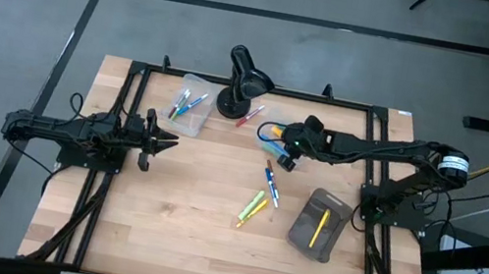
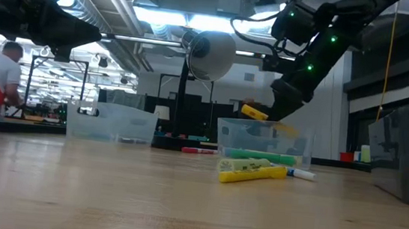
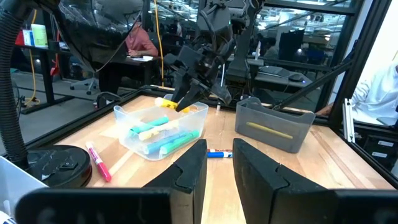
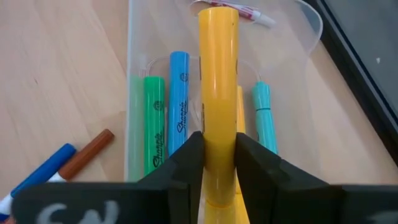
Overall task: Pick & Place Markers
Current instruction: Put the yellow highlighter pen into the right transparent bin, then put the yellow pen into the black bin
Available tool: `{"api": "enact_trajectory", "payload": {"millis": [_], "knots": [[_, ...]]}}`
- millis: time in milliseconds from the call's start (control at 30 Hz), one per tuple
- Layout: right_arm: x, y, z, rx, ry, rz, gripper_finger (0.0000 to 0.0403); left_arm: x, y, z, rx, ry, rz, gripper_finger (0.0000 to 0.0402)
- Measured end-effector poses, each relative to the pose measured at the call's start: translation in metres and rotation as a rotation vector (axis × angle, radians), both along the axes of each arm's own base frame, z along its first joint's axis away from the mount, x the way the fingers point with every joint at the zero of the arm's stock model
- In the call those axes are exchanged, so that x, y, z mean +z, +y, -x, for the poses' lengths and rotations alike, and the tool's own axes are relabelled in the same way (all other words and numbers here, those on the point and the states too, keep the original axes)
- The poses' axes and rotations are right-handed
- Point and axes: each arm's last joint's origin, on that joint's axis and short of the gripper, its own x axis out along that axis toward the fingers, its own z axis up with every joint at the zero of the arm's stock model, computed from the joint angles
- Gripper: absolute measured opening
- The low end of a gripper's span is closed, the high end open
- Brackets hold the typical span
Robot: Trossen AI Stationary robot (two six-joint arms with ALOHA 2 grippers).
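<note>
Over the clear bin (image 1: 272, 142) beside the black desk lamp (image 1: 244, 81), the right gripper (image 4: 214, 163) holds a yellow marker (image 4: 218, 74). Its 2 dark fingers (image 4: 183, 163) press on the marker's sides near 1 end, and the long part sticks out above the bin. In the bin lie a green marker (image 4: 153, 118), a blue marker (image 4: 178, 106) and a teal marker (image 4: 264, 115), side by side.

More markers wait on the wooden table (image 1: 172, 215), on the far side of this bin from the lamp: a yellow and green pair (image 1: 250, 208) and a blue and orange pair (image 1: 271, 183). A red marker (image 1: 250, 115) lies just beside the lamp's base. A second clear bin (image 1: 188, 103) on the lamp's other side holds a few markers. The grey tray (image 1: 317, 226), farther from the lamp, has 1 yellow marker in it.

The left gripper (image 3: 219, 163) waits well away from the lamp, past the second bin. Its fingers sit a little apart with nothing between them.

These markers look light, hard and smooth. I think a round one could slip or spin if pinched at the tip. Grabbing near the middle, across the round body, looks safest. It should drop fine into the bin, since it is stiff and will not bend.
</note>
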Motion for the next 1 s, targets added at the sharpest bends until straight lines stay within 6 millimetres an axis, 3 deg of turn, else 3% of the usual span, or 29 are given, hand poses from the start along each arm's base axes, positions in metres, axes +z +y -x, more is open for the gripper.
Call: {"api": "enact_trajectory", "payload": {"millis": [400,567,767,1000], "knots": [[0.0,0.0,0.0,-0.052,-0.031,-0.022,0.0154,0.0,0.0,0.0,0.0,0.0,0.0,0.0072],[0.006,0.0,-0.004,-0.114,-0.12,-0.111,0.0183,0.0,0.0,0.0,0.0,0.0,0.0,0.0072],[0.034,0.007,-0.019,-0.118,-0.246,-0.208,0.0175,0.0,0.0,0.0,0.0,0.0,0.0,0.0072],[0.062,0.044,-0.036,0.064,-0.33,-0.254,0.0146,0.0,0.0,0.0,0.0,0.0,0.0,0.0072]]}}
